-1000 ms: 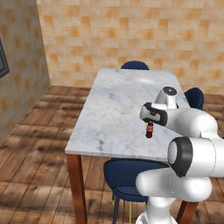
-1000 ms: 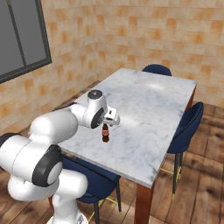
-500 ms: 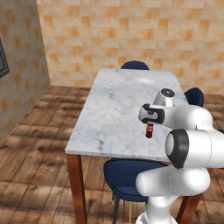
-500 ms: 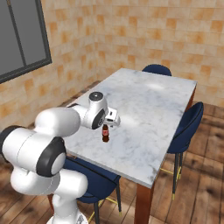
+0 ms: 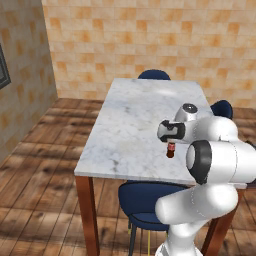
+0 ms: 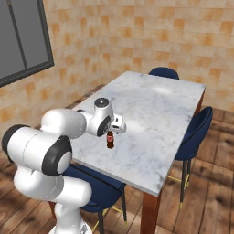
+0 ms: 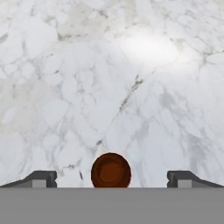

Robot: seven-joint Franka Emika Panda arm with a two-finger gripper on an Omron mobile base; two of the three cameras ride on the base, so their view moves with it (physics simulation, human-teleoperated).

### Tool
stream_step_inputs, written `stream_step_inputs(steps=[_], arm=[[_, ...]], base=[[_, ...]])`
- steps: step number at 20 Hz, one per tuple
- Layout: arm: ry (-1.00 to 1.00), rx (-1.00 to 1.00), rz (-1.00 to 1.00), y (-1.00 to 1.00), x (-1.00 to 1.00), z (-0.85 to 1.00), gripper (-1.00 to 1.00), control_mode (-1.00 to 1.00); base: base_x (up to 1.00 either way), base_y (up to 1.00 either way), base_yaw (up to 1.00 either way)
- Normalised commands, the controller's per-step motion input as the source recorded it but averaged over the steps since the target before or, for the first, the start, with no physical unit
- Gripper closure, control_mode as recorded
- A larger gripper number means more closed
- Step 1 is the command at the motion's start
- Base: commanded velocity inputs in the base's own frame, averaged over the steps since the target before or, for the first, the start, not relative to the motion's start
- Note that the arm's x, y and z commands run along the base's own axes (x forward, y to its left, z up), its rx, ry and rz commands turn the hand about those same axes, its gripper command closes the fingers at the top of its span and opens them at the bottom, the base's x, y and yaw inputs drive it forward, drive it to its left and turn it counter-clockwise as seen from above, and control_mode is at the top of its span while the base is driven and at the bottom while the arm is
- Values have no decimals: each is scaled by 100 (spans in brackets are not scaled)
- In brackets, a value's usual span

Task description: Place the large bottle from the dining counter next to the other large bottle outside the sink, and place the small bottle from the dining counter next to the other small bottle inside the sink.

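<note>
Bright, even rendered light, no blur or edge distortion; all sharp near & far. Soft white glare patch on the dining counter [image 7: 148,48] well ahead of the gripper [image 7: 111,178], also seen at its far end from base views. Faint shadows under the table, dim floor there.

Dining counter [image 5: 135,125]: glossy white-grey marble, wooden legs. Small bottle [image 6: 109,140]: smooth brown glass look.

The table [image 5: 135,125] top is white with grey marble lines, on reddish-brown wooden legs. On it stands a dark brown small bottle [image 5: 170,149] with a red label. Chairs [image 5: 153,75] around the table are dark blue.
</note>
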Motion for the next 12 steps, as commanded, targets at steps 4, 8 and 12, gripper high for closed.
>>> stream_step_inputs(steps=[4, 8, 12], arm=[[0, 0, 0, -2, 11, -14, -100, -100], [0, 0, 0, 0, 15, -15, -100, -100], [0, 0, 0, 0, 11, -17, -100, -100]], base=[[0, 0, 0], [0, 0, 0], [0, 0, 0]])
